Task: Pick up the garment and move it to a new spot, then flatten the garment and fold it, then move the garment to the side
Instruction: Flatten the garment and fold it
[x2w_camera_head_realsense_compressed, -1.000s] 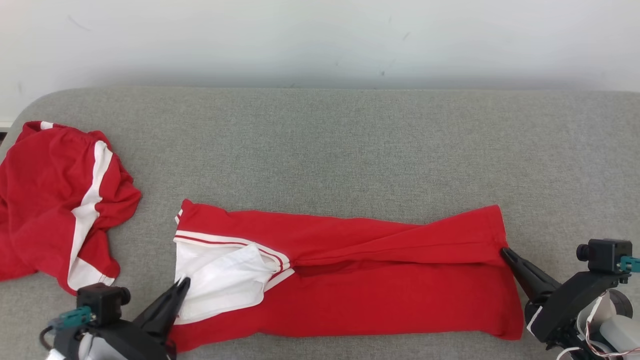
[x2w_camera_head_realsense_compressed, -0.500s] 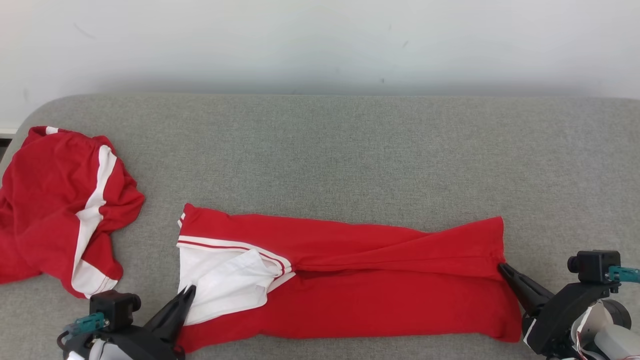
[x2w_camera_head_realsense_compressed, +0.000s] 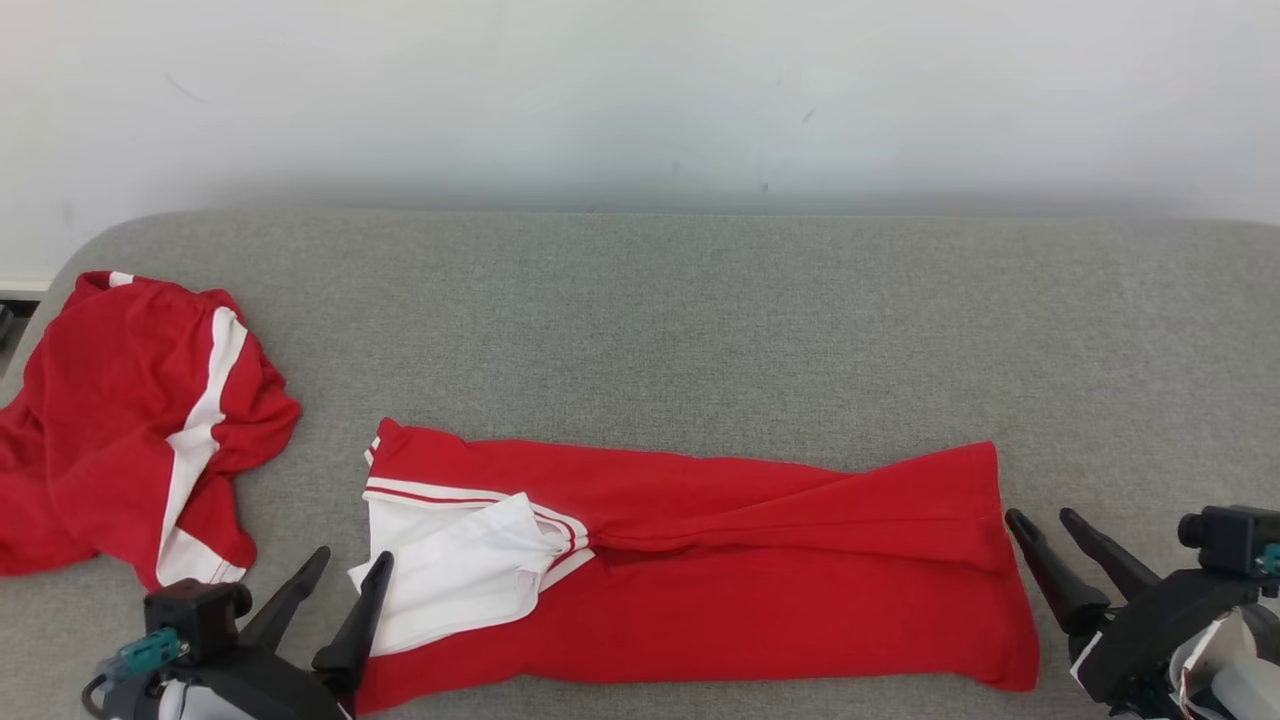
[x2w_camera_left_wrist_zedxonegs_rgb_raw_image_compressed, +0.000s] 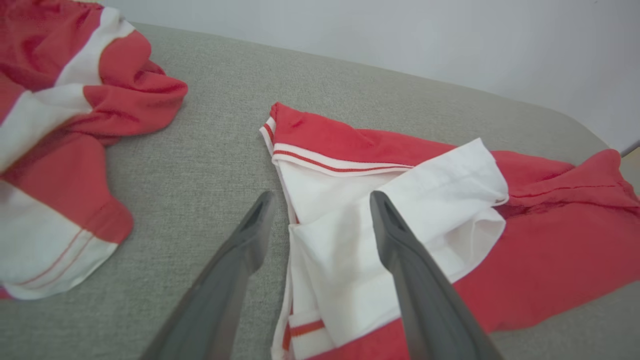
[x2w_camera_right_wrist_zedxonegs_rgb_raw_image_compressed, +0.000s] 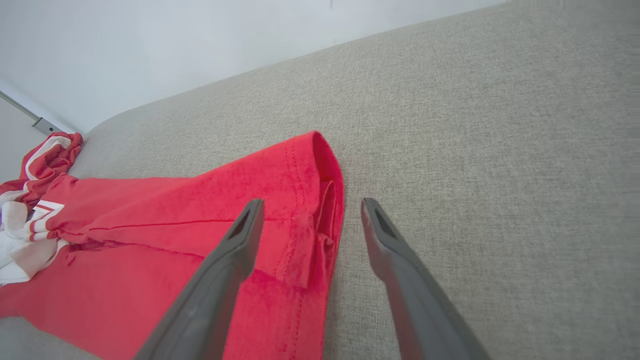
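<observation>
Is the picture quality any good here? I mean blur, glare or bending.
Head view: soft even light, no glare, a dim shadow band on the wall above the grey surface. Left wrist view: the wide lens swells the left pincer, its base soft; the crumpled garment looks blurred. Right wrist view: the right pincer looms likewise; the surface's far corner is hazy.

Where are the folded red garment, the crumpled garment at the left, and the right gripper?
folded red garment (x2w_camera_head_realsense_compressed: 760, 620): head view, on its red front panel.
crumpled garment (x2w_camera_head_realsense_compressed: 100, 430): head view, on red cloth left of its white stripe.
right gripper (x2w_camera_head_realsense_compressed: 1040, 517): head view, midway between its open fingertips.
</observation>
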